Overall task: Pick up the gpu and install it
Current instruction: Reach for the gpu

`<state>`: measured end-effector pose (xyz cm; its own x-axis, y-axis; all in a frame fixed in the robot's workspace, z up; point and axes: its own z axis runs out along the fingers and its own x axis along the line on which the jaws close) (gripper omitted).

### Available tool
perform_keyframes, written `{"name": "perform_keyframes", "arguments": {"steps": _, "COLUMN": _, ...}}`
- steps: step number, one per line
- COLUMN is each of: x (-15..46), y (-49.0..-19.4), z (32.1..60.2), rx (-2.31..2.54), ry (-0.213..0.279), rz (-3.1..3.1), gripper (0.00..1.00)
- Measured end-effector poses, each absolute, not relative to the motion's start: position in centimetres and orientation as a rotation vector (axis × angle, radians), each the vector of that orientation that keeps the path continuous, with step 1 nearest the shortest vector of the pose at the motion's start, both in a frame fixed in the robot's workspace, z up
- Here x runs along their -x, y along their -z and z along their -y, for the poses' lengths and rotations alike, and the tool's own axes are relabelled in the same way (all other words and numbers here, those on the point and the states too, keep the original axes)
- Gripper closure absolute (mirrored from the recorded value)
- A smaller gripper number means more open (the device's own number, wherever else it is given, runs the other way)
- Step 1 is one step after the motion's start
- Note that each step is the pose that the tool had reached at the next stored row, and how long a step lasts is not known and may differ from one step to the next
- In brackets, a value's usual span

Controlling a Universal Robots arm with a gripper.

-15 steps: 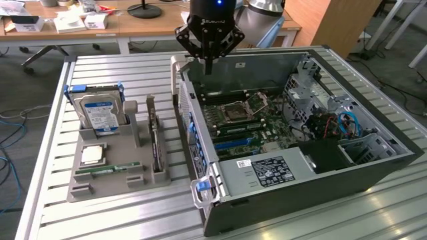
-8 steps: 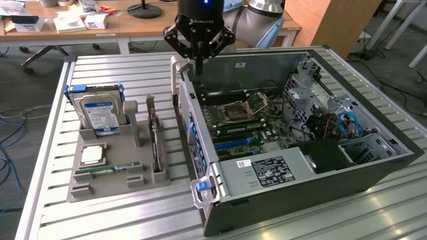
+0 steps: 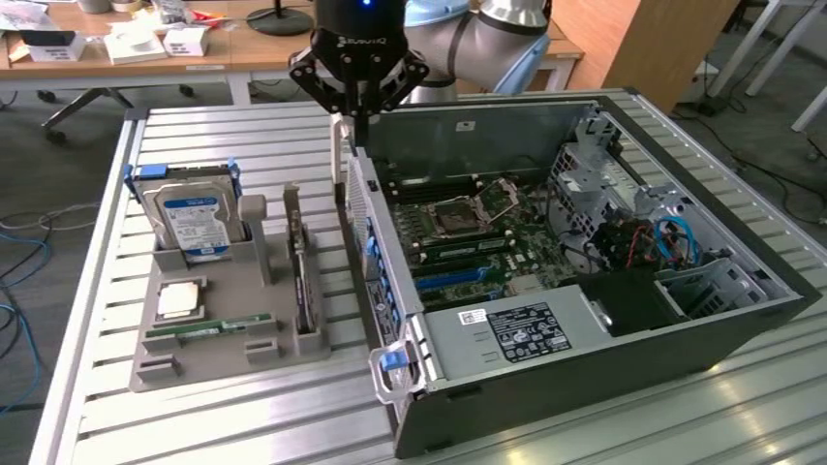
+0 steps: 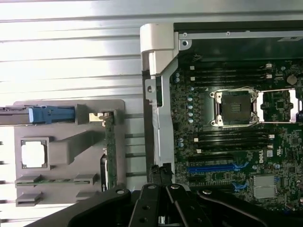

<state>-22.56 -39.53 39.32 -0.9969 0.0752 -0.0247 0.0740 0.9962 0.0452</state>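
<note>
The gpu (image 3: 300,276) stands on its long edge in a slot of the grey holder (image 3: 213,358), at the side nearest the computer case. From the wrist view it appears edge-on as a thin dark green strip (image 4: 109,151). My gripper (image 3: 358,118) hangs shut, with nothing between its fingers, above the far corner of the open case (image 3: 582,329), beyond the gpu and well above it. In the wrist view the shut fingertips (image 4: 160,170) sit over the case's side wall. The motherboard's blue slot (image 4: 218,168) lies bare inside the case.
The holder also carries a silver hard drive with a blue-white label (image 3: 194,218), a square processor (image 3: 178,300) and a green RAM stick (image 3: 207,329). A white bracket (image 4: 158,42) tops the case wall. A desk with clutter (image 3: 130,44) stands behind the slatted table (image 3: 220,136).
</note>
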Motion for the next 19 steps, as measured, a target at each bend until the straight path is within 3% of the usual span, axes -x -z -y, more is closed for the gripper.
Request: {"name": "perform_keyframes", "arguments": {"steps": 19, "x": 26.4, "y": -39.3, "z": 39.3, "rx": -0.116, "ry": -0.069, "rz": -3.112, "gripper": 0.89}}
